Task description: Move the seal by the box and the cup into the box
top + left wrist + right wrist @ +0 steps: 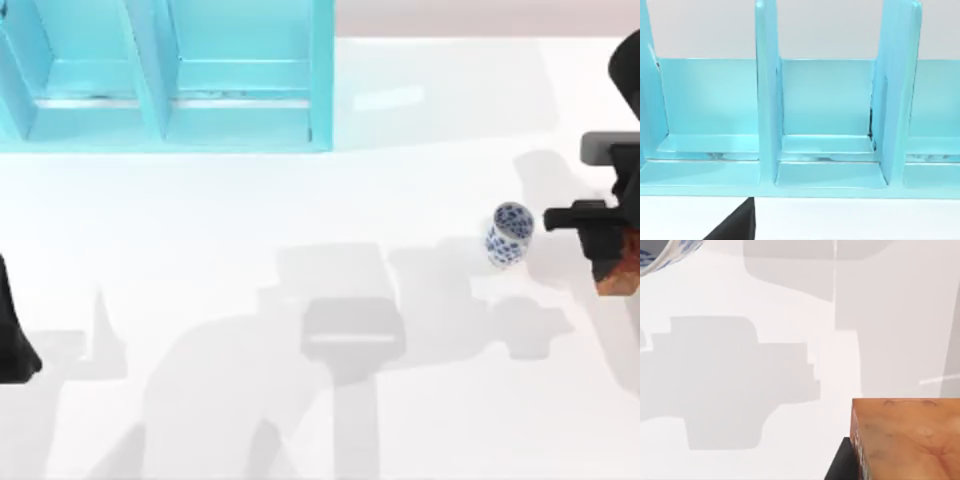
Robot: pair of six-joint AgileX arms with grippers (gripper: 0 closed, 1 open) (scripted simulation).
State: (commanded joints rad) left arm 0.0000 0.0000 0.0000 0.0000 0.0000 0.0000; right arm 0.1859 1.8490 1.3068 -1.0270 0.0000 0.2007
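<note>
The seal (620, 272), a red-brown block with orange markings, is at the table's right edge, and my right gripper (610, 258) is shut on it from above. In the right wrist view the seal (907, 437) looms close, with one black finger (841, 465) pressed against its side. The cup (509, 236), white with blue flowers, stands on the table just left of that gripper, apart from it; its edge (667, 252) shows in the right wrist view. The turquoise box (322, 80) sits at the back left. My left arm (15, 340) is parked at the left edge.
The box has upright dividers (767, 100) that split it into open compartments, seen head-on in the left wrist view. White tabletop (320, 220) lies between the box and the cup, crossed by grey arm shadows.
</note>
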